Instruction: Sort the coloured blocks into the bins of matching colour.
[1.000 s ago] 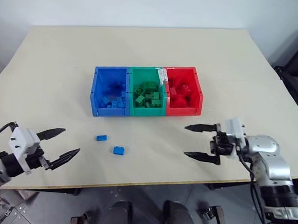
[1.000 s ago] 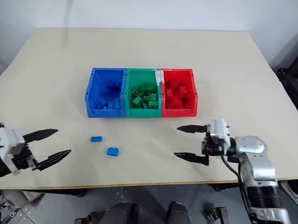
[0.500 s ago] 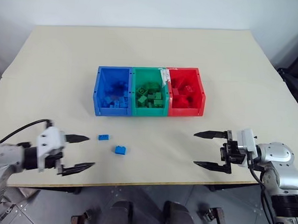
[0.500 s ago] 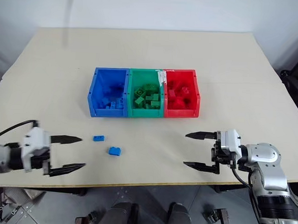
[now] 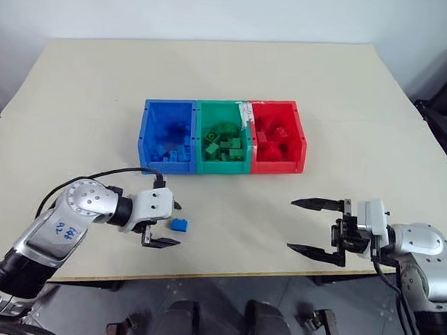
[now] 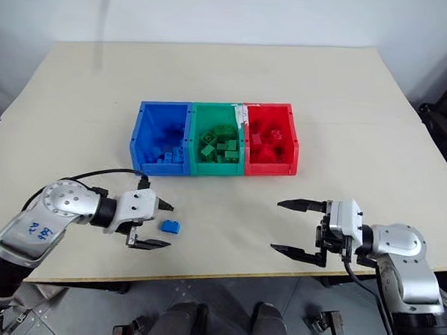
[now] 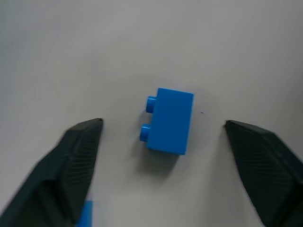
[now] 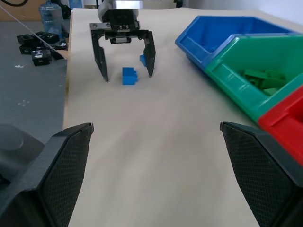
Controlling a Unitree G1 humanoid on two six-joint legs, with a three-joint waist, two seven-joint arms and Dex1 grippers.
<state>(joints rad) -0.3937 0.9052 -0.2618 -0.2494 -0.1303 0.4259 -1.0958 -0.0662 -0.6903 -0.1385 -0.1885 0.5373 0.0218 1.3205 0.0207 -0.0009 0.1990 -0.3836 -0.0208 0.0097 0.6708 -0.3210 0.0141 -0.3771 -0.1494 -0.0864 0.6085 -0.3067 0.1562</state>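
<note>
Most of the sorting looks done: the bins (image 5: 221,136), upper centre of frame, hold bricks of their own colours. Two blue blocks are left on the surface (image 5: 228,213). The left end effector (image 5: 166,223) straddles one blue block (image 5: 179,225) at lower left, fingers spread wide, not touching. It lies on its side, studs sideways, short side across the gap. The right end effector (image 5: 315,228) hangs wide, empty.
</note>
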